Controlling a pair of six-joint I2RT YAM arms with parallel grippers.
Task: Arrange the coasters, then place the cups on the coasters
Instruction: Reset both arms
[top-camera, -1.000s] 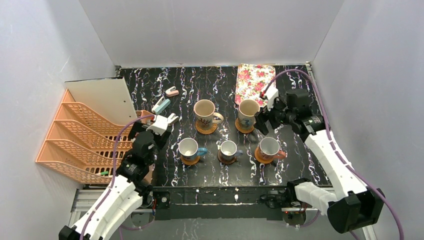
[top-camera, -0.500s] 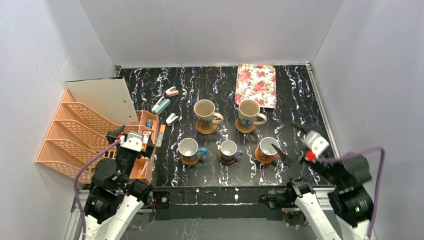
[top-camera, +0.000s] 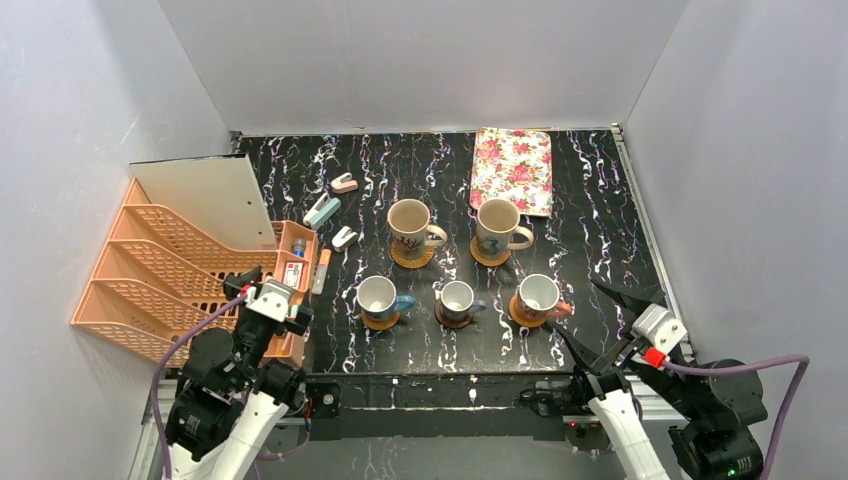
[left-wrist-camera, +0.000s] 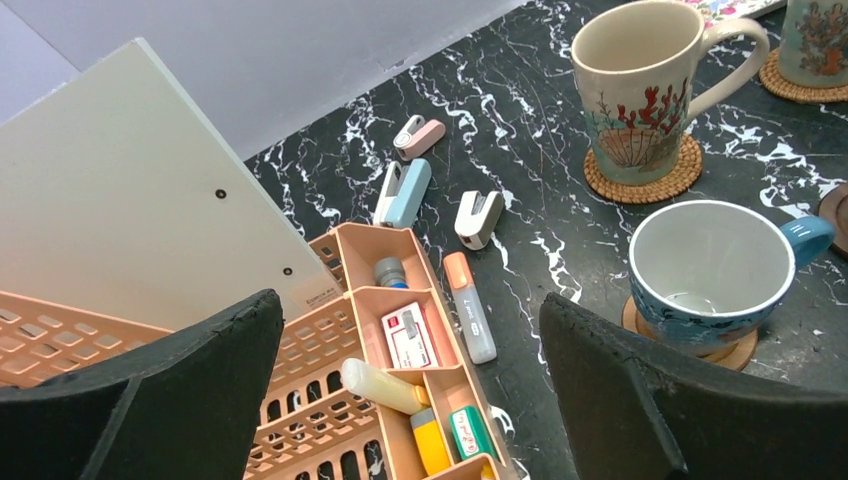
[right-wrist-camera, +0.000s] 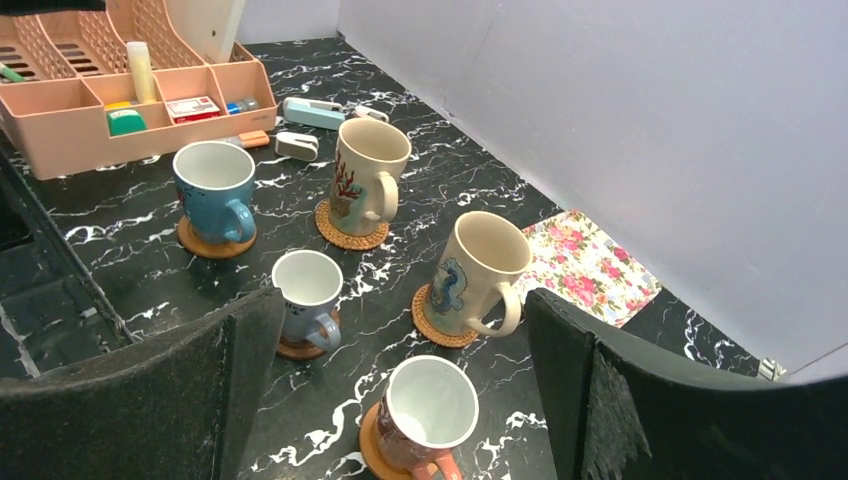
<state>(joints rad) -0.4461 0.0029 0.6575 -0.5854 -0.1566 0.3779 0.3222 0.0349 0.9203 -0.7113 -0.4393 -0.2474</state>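
Several cups stand on the black marbled table, each on a round coaster. Two large beige cups (top-camera: 410, 223) (top-camera: 497, 223) sit on woven coasters (top-camera: 412, 258) (right-wrist-camera: 438, 328) in the back row. In front stand a blue-handled cup (top-camera: 378, 297), a small cup (top-camera: 457, 298) on a dark coaster (right-wrist-camera: 297, 349), and a reddish-handled cup (top-camera: 539, 293). My left gripper (top-camera: 270, 297) hangs open and empty over the orange organiser (left-wrist-camera: 400, 300). Near the right front corner my right gripper (top-camera: 605, 322) is open and empty, clear of the cups (right-wrist-camera: 430, 415).
An orange file rack (top-camera: 160, 270) and a white board (top-camera: 205, 195) fill the left side. A pink floral tray (top-camera: 513, 168) lies at the back right. Small staplers (top-camera: 322, 210) (top-camera: 344, 183) (top-camera: 344, 237) and a highlighter (left-wrist-camera: 468, 305) lie left of the cups.
Both arms have drawn back toward the near edge. The right gripper left the far right beige cup for the front right corner; the left moved back over the organiser.
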